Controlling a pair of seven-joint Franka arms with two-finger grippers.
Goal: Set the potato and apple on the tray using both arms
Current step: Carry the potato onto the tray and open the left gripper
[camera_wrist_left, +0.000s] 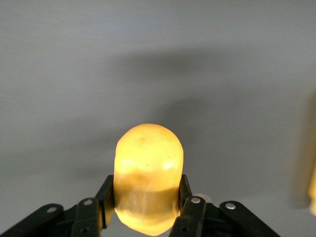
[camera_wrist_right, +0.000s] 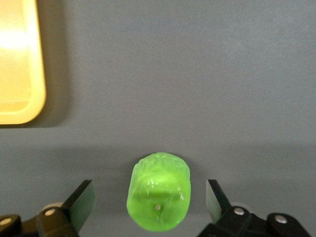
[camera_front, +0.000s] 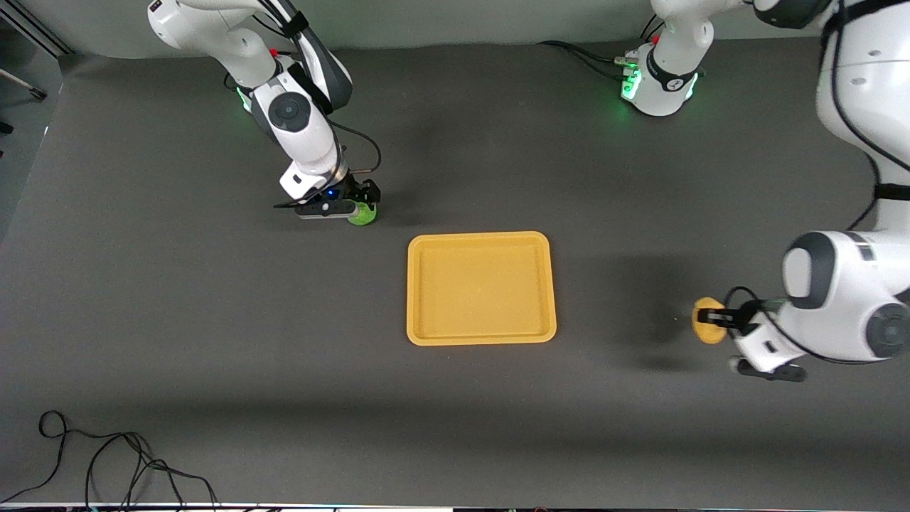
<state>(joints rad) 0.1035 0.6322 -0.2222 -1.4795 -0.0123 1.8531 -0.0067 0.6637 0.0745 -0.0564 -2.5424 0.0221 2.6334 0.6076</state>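
Observation:
The orange-yellow tray (camera_front: 480, 288) lies flat mid-table with nothing on it. The green apple (camera_front: 362, 214) sits on the table farther from the front camera than the tray, toward the right arm's end. My right gripper (camera_front: 361, 203) is open above it. In the right wrist view the apple (camera_wrist_right: 158, 197) lies between the spread fingers (camera_wrist_right: 83, 197), with a gap on each side of my right gripper (camera_wrist_right: 149, 191). My left gripper (camera_front: 714, 318) is shut on the yellow-orange potato (camera_front: 706, 321) toward the left arm's end, beside the tray. In the left wrist view the potato (camera_wrist_left: 147, 173) is clamped in my left gripper (camera_wrist_left: 146, 190).
A corner of the tray (camera_wrist_right: 19, 64) shows in the right wrist view, apart from the apple. Black cables (camera_front: 106, 462) lie at the table's front edge toward the right arm's end. The left arm's base (camera_front: 657, 78) stands at the table's back.

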